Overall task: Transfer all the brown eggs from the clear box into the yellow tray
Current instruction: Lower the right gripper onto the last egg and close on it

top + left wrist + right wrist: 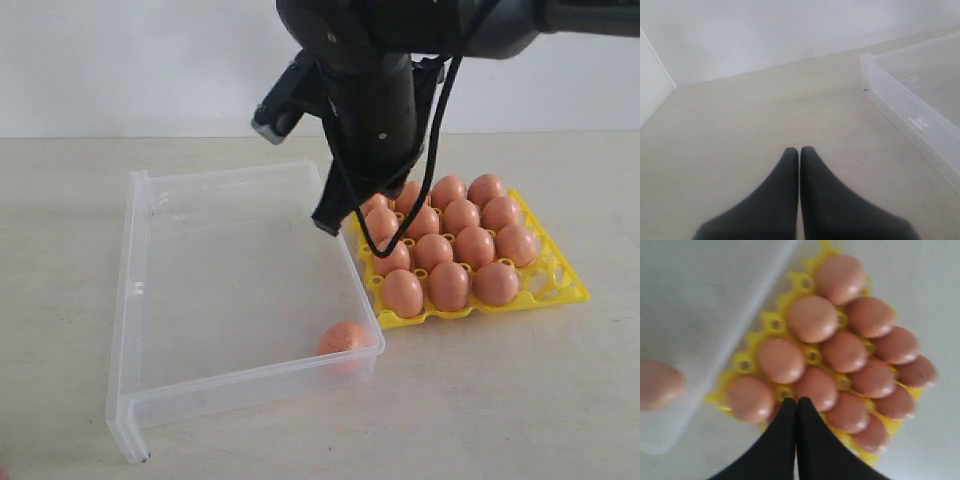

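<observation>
Right gripper [797, 401] closed over yellow tray [560, 290], closed left gripper [799, 150] only in wrist view

Robot lab test bench, I'd say: my black arm [370, 110] over a plain beige tabletop [560, 400], blank white wall [120, 60] at the far side, white side panel [650, 85] meeting it at a corner, staged props: clear box [130, 300], yellow tray [560, 285].

On the worktop [560, 400], the box [125, 300] lies to the left, with the egg tray [560, 285] just beside its right wall. The tray's cups hold eggs [450, 285], row behind row. A lone egg [342, 338] lies in the box, at its near right corner. The right end effector [797, 402] hangs above the tray's left edge.
</observation>
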Action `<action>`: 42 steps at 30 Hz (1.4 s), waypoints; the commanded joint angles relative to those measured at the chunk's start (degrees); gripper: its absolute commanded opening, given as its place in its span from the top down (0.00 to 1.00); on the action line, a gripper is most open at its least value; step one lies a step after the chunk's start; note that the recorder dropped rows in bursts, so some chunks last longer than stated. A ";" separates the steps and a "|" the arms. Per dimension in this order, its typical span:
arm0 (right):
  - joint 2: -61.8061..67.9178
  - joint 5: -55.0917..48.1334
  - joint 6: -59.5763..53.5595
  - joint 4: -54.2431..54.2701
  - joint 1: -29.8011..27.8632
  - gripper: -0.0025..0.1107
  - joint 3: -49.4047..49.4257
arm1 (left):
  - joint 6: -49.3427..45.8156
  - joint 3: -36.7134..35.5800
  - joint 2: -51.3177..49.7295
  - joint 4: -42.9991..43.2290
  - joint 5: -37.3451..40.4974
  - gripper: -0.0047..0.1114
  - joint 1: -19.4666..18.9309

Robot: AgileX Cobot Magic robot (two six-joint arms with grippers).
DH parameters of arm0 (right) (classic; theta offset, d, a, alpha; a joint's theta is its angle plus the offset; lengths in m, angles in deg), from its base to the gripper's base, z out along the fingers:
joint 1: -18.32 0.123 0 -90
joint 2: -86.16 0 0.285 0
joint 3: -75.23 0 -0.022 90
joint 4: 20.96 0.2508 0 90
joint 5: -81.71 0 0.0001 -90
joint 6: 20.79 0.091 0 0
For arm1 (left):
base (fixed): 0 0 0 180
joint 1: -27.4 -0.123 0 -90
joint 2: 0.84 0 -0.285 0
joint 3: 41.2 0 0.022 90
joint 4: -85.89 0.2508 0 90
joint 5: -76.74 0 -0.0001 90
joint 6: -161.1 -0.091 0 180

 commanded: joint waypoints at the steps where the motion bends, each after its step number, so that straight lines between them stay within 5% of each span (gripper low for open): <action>1: 0.96 -0.86 -8.14 21.88 -0.69 0.98 -2.35 | 0.27 -0.17 0.03 -0.10 -0.04 0.95 0.22; 6: 4.22 -0.86 -10.67 29.79 -0.69 0.98 -2.35 | 0.27 -0.17 0.03 -0.10 -0.04 0.95 0.22; 27: 9.85 -0.86 -3.15 24.52 -1.32 0.98 -2.25 | 0.27 -0.17 0.03 -0.10 -0.04 0.95 0.22; 33: 5.64 -0.86 -2.20 23.76 -1.32 0.98 6.75 | 0.27 -0.17 0.03 -0.10 -0.04 0.95 0.22; 42: 10.70 5.10 -5.33 23.75 -1.43 0.98 7.38 | 0.27 -0.17 0.03 -0.10 -0.04 0.95 0.22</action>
